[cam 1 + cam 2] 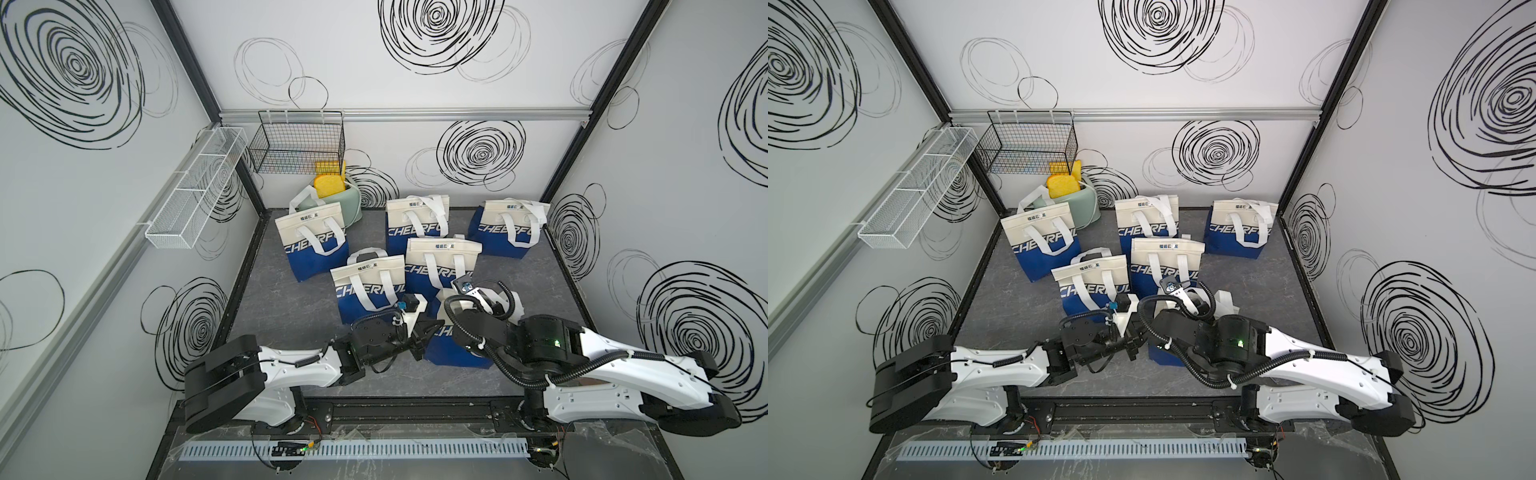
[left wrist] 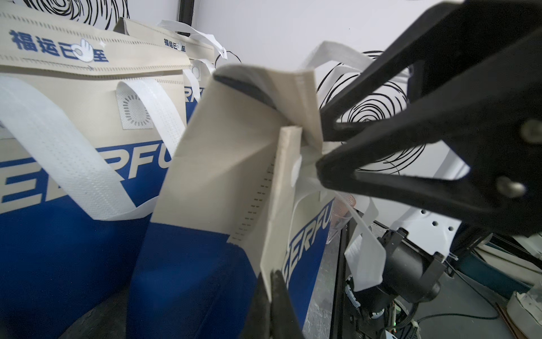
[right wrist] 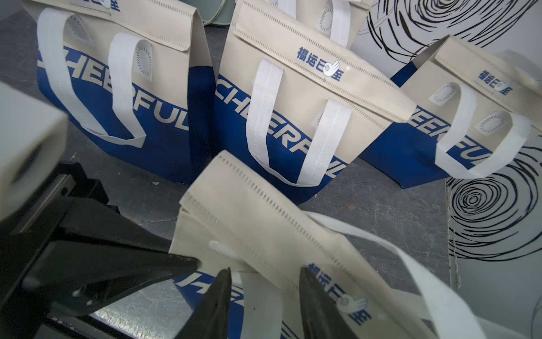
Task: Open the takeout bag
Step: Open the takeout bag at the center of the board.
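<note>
six blue-and-cream bags [image 1: 316, 249] stand on the grey table [image 1: 270, 316], and at the far left behind them sits a green container [image 1: 347, 205] with yellow things [image 1: 328, 187] in it. the takeout bag [image 1: 451, 355] in play is the nearest one, a little right of centre, in front of the rest. reaching from its left, the left gripper [image 2: 272, 296] is clenched on the cream side edge of that bag. over its folded top, the right gripper [image 3: 265, 274] is released, jaws apart astride the flap [image 3: 264, 211] and a white handle [image 3: 264, 296].
</note>
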Robot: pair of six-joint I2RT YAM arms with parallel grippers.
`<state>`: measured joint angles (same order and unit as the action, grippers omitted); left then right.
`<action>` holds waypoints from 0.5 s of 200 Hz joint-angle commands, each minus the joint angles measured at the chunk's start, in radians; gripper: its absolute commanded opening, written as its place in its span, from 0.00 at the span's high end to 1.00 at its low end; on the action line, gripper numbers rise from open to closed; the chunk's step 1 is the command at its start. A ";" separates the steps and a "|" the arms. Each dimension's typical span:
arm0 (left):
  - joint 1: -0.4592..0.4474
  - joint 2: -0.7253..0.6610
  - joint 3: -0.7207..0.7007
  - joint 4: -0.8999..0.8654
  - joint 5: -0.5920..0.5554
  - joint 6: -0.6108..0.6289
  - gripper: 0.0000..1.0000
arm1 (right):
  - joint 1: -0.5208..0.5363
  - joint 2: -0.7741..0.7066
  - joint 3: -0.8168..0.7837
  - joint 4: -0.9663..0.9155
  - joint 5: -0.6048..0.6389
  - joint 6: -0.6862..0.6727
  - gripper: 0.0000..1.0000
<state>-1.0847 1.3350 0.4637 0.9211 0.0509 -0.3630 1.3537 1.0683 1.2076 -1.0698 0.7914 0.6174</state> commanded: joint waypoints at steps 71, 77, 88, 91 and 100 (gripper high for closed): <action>-0.004 -0.014 0.004 0.010 0.007 0.022 1.00 | -0.007 0.029 -0.005 -0.089 0.136 0.111 0.74; -0.004 -0.013 0.004 0.011 0.010 0.024 1.00 | -0.010 0.027 -0.006 -0.088 0.138 0.115 0.75; -0.004 -0.012 0.004 0.013 0.012 0.023 1.00 | -0.014 0.027 -0.008 -0.086 0.140 0.115 0.79; -0.004 -0.013 0.004 0.013 0.012 0.023 1.00 | -0.016 0.027 -0.008 -0.085 0.140 0.114 0.79; -0.003 -0.012 0.003 0.015 0.012 0.022 1.00 | -0.019 0.028 -0.008 -0.084 0.142 0.116 0.84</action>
<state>-1.0847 1.3350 0.4637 0.9211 0.0517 -0.3519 1.3460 1.1004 1.2076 -1.1160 0.8833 0.6937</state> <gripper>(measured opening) 0.051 0.208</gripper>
